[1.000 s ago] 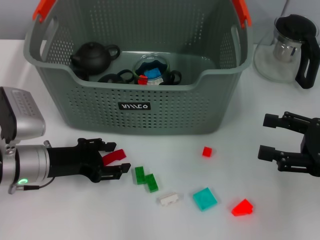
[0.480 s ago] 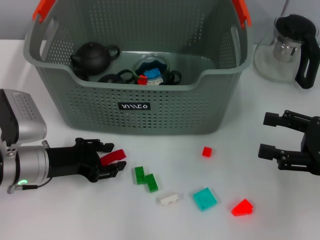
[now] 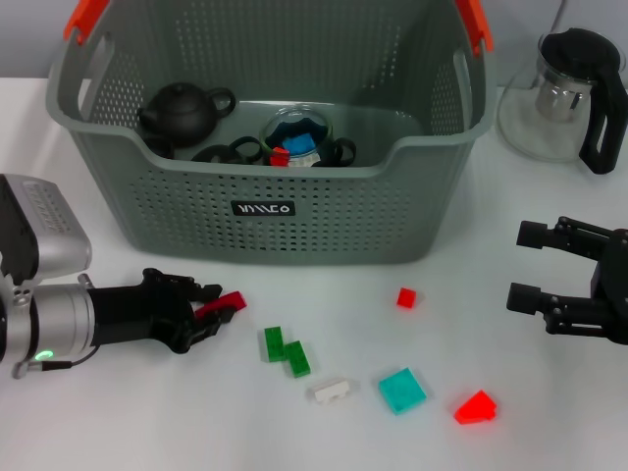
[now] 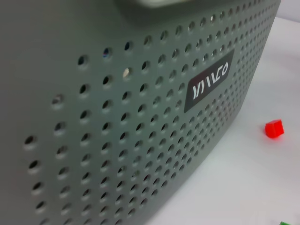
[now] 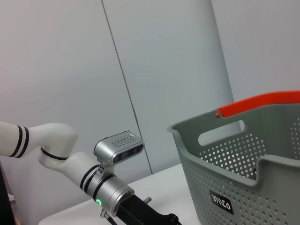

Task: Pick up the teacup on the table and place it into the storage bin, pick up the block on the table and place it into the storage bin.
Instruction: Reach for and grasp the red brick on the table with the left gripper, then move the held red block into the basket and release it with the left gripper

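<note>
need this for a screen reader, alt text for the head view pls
The left end effector is closing around a red block just in front of the grey storage bin. More blocks lie scattered on the white table, and the right end effector sits open at the right.

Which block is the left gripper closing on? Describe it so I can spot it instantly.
Start at the storage bin. Below its front wall, toward the robot's left, the left gripper is closing on a flat red block. Unlike the other red pieces, it sits between black fingers, beside the green block.

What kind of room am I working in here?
Likely a lab or test bench, not a home: a bare white table, plain grey wall panels, and staged props, a storage bin and scattered blocks.
</note>
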Tool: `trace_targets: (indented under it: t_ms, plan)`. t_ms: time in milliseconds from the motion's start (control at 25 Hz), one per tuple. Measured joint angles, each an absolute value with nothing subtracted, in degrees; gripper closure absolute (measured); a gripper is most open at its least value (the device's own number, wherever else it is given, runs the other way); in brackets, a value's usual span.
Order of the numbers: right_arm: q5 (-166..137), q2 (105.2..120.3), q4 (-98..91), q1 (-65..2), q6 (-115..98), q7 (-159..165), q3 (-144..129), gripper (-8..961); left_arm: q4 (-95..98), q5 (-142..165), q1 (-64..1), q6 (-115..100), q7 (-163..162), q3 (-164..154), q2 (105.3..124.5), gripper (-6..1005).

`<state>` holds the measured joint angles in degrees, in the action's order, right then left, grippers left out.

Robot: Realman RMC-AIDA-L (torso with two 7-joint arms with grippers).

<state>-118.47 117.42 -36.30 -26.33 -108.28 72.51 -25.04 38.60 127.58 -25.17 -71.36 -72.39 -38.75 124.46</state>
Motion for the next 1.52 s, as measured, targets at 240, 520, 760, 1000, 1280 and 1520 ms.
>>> trace_targets:
  t_ms: [240, 520, 760, 1000, 1280, 1520]
  plan:
    - [-118.5, 117.42, -36.3, -26.5, -108.3, 72.5, -25.0, 39, 39.2, 127.2, -25.0, -73.5, -72.4, -38.1, 124.44, 719]
    - [-118.5, 117.36, -36.3, -26.5, -108.3, 72.5, -25.0, 40, 41.1, 127.2, -24.9, -77.3, -73.5, -36.1, 124.12, 815]
    - [-118.5, 117.33, -36.3, -26.5, -108.3, 72.5, -25.0, 39, 41.4, 127.5, -24.9, -78.9, -74.0, -36.2, 124.01, 814]
    - [-118.5, 117.33, -36.3, -26.4, -108.3, 72.9, -25.1, 39, 43.4, 127.7, -25.4, -98.1, -75.7, -32.3, 121.22, 814]
    - [-118.5, 117.42, -36.3, -26.3, -108.3, 73.1, -25.1, 38, 42.7, 122.9, -29.5, -115.4, -80.0, -21.9, 118.17, 804]
    - [-118.5, 117.42, -36.3, -26.4, -108.3, 73.1, -25.1, 38, 41.3, 106.4, -32.8, -114.3, -89.5, -19.9, 117.24, 783]
